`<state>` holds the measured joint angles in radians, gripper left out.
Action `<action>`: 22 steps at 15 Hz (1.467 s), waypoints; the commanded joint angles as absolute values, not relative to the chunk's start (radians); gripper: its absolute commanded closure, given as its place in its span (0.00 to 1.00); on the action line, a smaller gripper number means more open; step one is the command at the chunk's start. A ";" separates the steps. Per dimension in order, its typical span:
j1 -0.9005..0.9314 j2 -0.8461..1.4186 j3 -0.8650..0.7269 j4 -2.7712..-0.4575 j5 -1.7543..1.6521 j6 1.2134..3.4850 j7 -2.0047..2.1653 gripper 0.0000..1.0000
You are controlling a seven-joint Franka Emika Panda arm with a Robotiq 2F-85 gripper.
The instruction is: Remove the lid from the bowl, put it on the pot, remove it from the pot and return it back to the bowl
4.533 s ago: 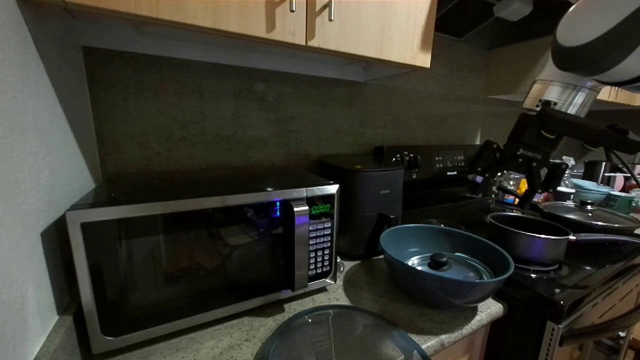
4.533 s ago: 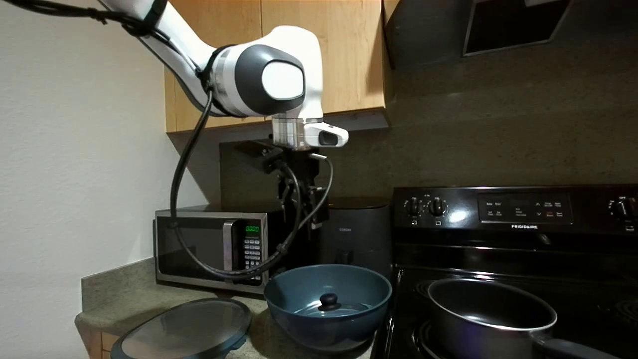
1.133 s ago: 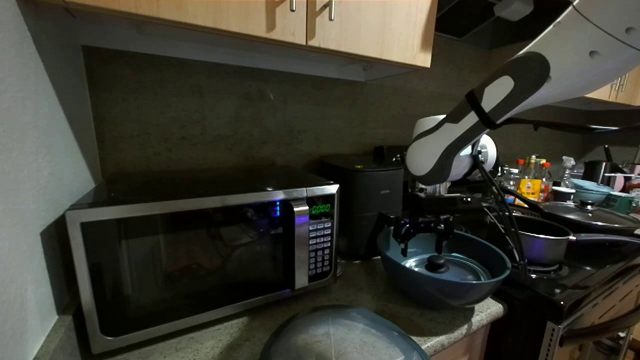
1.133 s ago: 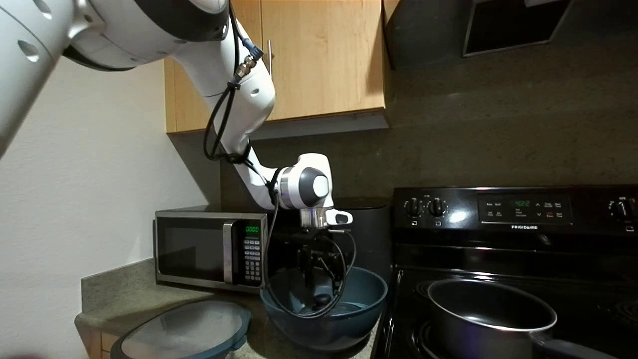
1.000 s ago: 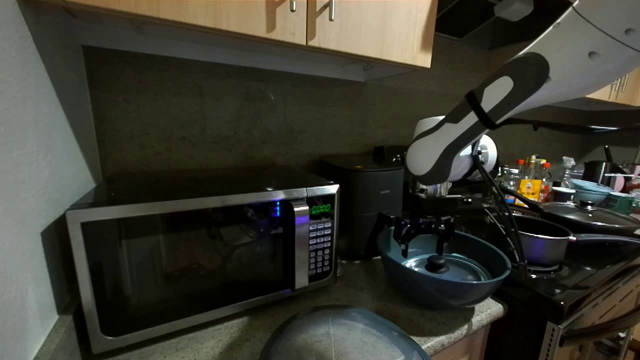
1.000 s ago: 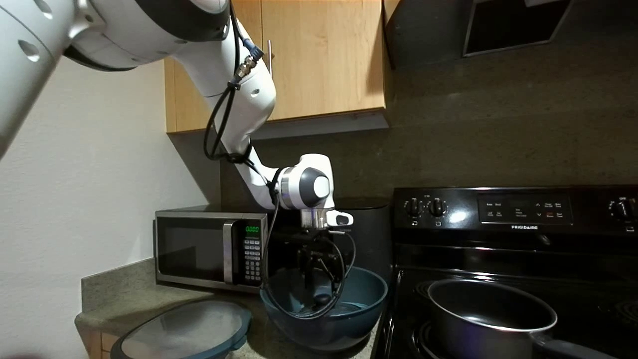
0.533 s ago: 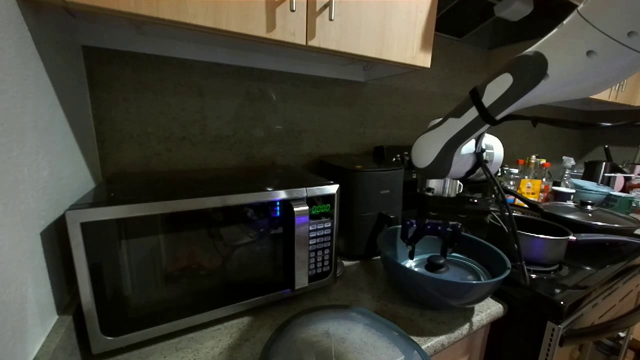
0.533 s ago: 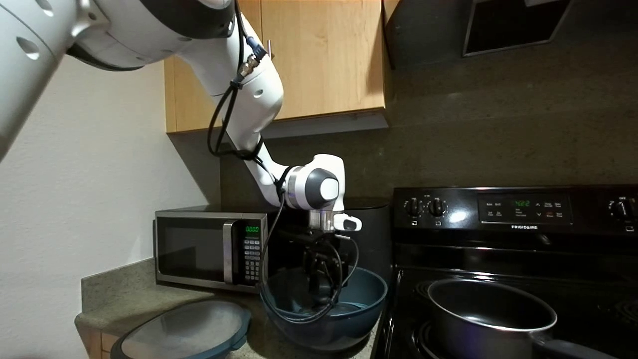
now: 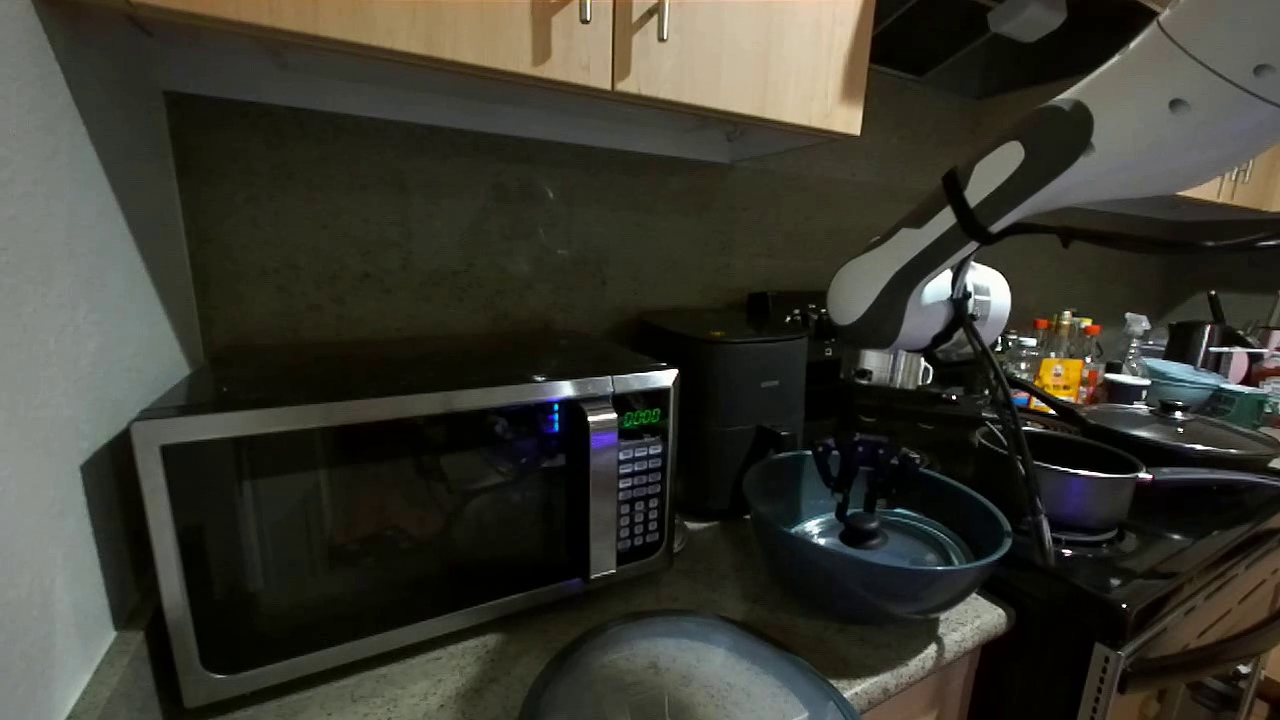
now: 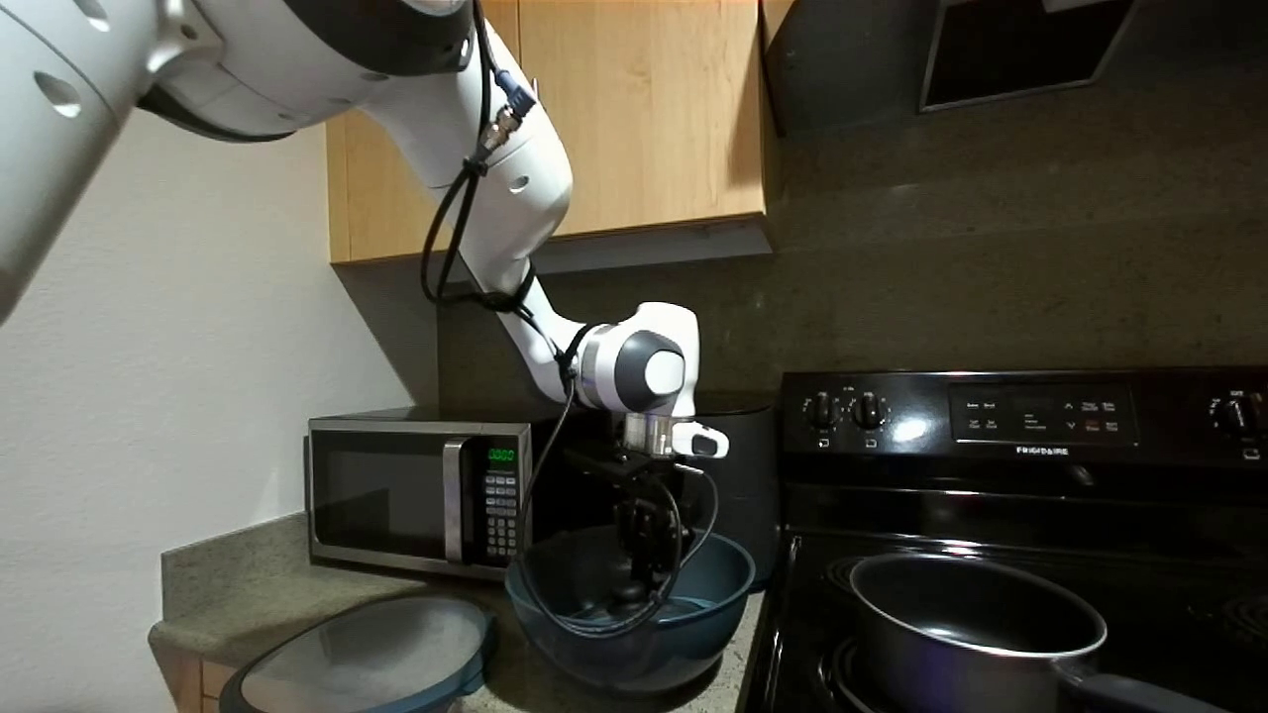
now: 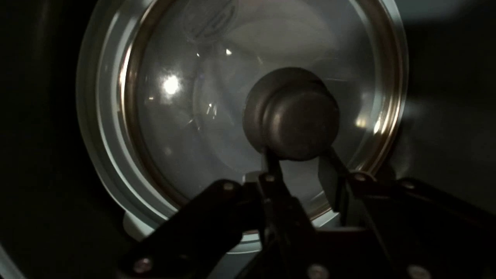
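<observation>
The lid (image 9: 925, 540), clear with a shiny rim and dark knob (image 9: 862, 530), lies inside the wide blue-grey bowl (image 9: 880, 592) on the counter. Reaching down into the bowl, my gripper (image 11: 297, 155) has both fingertips at one edge of the knob, seen from above in the wrist view. The jaws are drawn in part way on the lid by this knob. Part of the lid (image 10: 688, 606) is hidden behind the arm and its cable in an exterior view. The uncovered dark pot (image 10: 921, 683) with its pale rim stands on the stove beside the bowl.
A large pale grey dome (image 9: 685, 670) sits in front on the counter. Behind the bowl are a microwave (image 9: 400, 540) and a tall black appliance (image 9: 745, 420). Wooden cabinets (image 10: 644, 129) hang above. The arm's loose cable (image 10: 525, 584) loops over the bowl's front rim.
From high above, my gripper has come down into the bowl. In the last half second its fingers have partly closed at the knob, and bowl and lid have shifted slightly left in both exterior views.
</observation>
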<state>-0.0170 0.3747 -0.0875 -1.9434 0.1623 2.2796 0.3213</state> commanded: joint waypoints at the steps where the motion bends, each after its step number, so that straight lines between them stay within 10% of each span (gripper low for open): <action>1: -0.028 0.387 -0.074 -1.916 0.182 2.258 0.313 0.98; 2: -0.022 0.386 -0.077 -1.916 0.167 2.251 0.316 0.56; 3: -0.022 0.381 -0.082 -1.929 0.163 2.275 0.323 0.85; 4: -0.021 0.383 -0.082 -1.926 0.163 2.272 0.323 0.83; 5: -0.021 0.384 -0.081 -1.924 0.163 2.271 0.323 0.78; 6: -0.015 0.373 -0.077 -1.932 0.156 2.269 0.316 0.48; 13: -0.011 0.344 -0.053 -1.940 0.164 2.236 0.293 0.03; 22: -0.019 0.352 -0.053 -1.928 0.176 2.158 0.303 0.00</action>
<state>-0.0086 0.3618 -0.0560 -1.9244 0.1614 2.1981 0.3112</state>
